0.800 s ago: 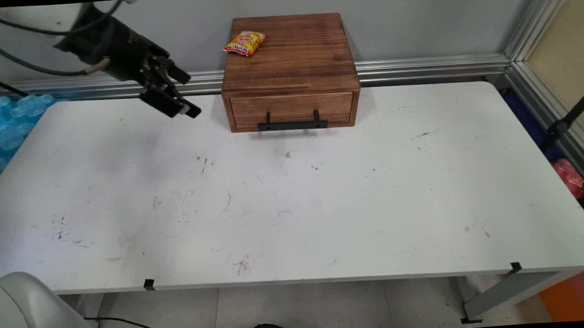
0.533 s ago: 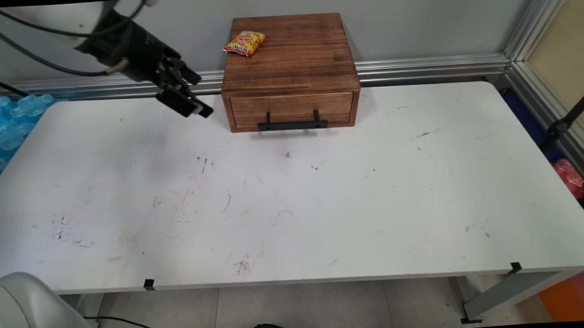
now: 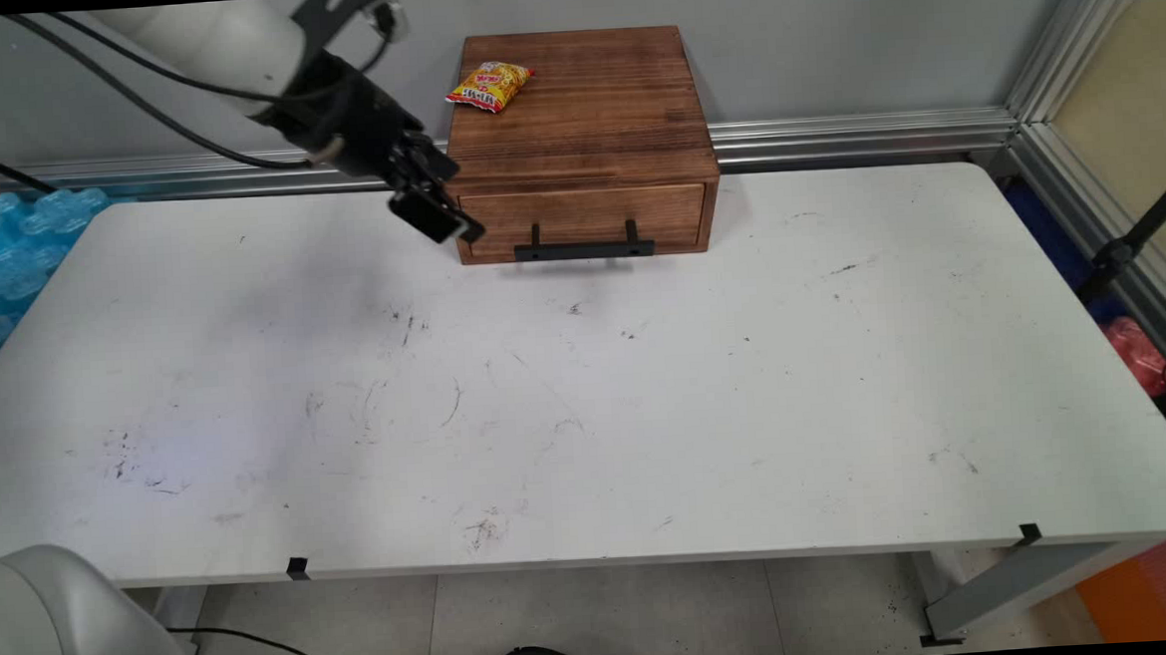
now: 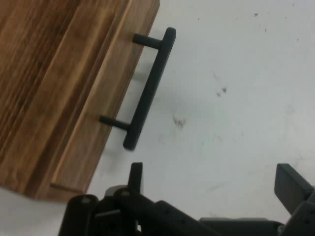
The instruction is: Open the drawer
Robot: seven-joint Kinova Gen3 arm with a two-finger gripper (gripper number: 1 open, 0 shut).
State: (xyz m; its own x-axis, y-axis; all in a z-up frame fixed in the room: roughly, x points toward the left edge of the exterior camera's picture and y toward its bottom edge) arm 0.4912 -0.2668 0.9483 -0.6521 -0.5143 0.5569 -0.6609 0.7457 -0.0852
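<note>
Rightward across the far side of the bench — that is how the hand has travelled since the earlier pictures, from well left of the wooden drawer box to just beside its front left corner. It hangs empty above the bench top, tilted down and to the right, its fingers spread apart with nothing between them.

Seen from the hand's own camera, the black bar handle of the drawer lies ahead of the hand and a little off to one side, apart from both fingers; the bar stands off the drawer front on two short posts, and bare white bench shows between it and the fingertips. From the main view the drawer front sits flush in the box — shut.

On top of the box, near its back left corner, lies a small yellow and red snack packet, well apart from the hand. Black cables hang from the arm at upper left.
</note>
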